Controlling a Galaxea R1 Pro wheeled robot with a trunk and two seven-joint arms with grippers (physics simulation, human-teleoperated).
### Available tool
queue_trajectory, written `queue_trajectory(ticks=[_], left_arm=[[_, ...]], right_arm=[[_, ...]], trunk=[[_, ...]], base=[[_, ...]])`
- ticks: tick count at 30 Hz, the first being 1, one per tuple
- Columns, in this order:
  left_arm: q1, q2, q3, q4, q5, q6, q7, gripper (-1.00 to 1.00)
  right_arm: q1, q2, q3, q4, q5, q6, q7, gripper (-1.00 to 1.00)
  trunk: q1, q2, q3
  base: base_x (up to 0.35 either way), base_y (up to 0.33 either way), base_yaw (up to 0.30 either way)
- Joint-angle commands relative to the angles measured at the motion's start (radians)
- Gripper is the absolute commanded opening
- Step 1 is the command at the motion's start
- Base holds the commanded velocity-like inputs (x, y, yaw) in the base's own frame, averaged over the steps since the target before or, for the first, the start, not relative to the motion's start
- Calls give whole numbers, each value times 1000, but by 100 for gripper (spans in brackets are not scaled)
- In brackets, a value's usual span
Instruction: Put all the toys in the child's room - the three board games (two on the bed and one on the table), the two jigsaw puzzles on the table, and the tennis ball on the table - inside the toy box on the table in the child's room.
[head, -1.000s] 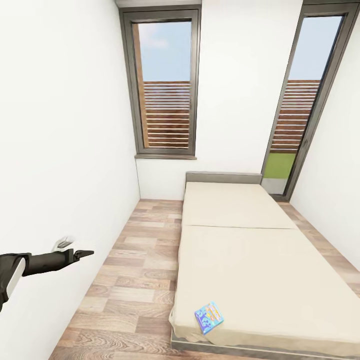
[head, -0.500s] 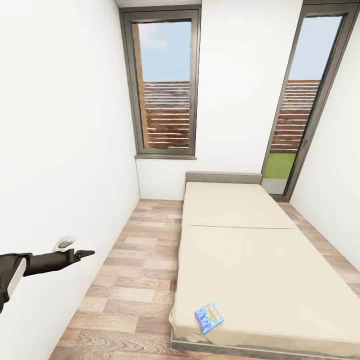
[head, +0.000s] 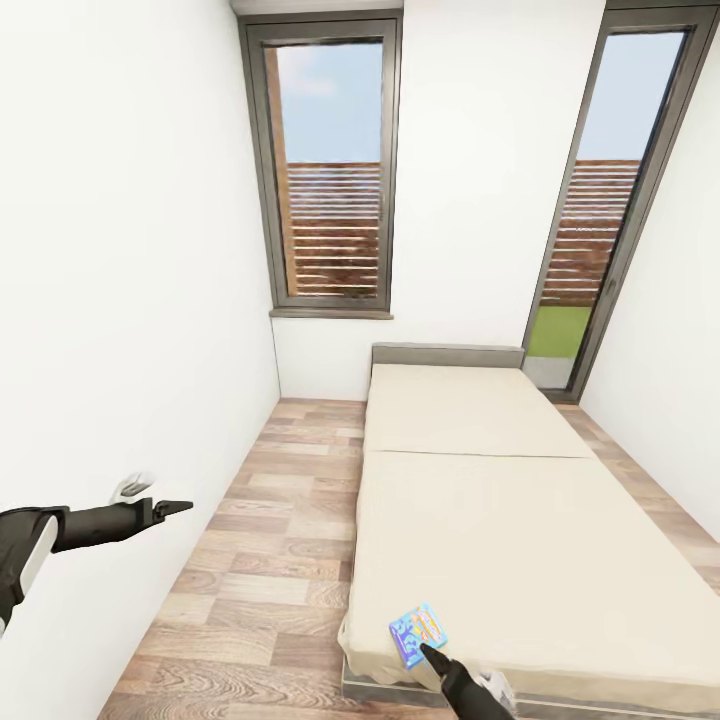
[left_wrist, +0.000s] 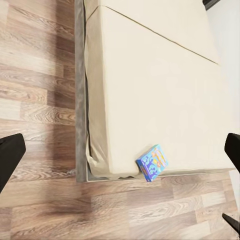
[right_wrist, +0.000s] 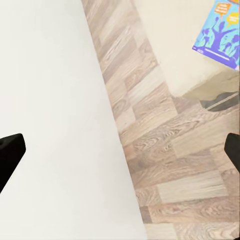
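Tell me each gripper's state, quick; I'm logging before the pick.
Left gripper: open, holding nothing.
Right gripper: open, holding nothing; the board game lies untouched on the bed.

Head view, child's room. Bed (head: 500, 520): cream mattress, grey edge, runs from near right to far wall, between two tall windows. One board game (head: 418, 634), blue w/ orange print, lies flat on mattress at near left corner, close to edge. Left gripper (head: 165, 508) held out at left, near white wall (head: 110, 300), above wood-plank floor (head: 270, 560); its dark fingers point toward the bed, open/closed state not discernible. Right gripper (head: 432, 655) at bottom, dark fingertip at near edge of game box; contact not confirmed, jaw state not discernible. Far window (head: 330, 170) shows slatted fence outside; right window (head: 610, 190) shows fence + grass.
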Motion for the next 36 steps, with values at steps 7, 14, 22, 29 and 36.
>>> queue_trajectory(ticks=[7, 14, 22, 29, 36], left_arm=[[-1, 0, 1, 0, 5, 9, -2, 100], [-1, 0, 1, 0, 5, 9, -9, 100], [-1, 0, 1, 0, 5, 9, -36, 100], [-1, 0, 1, 0, 5, 10, -46, 100], [-1, 1, 1, 0, 5, 10, -63, 100]], right_arm=[[-86, -6, -2, 53, -13, 73, 15, 100], [-114, -22, -13, 87, -75, 114, 114, 100], [-119, -30, -19, 92, -107, 121, 155, 100], [-118, -30, -26, 93, -112, 122, 164, 100], [-118, -30, -28, 93, -113, 121, 163, 100]], trunk=[[1, -2, -2], [1, -2, -2], [1, -2, -2], [1, -2, -2], [16, -30, -15]], base=[[0, 0, 0], [0, 0, 0], [0, 0, 0], [0, 0, 0], [0, 0, 0]])
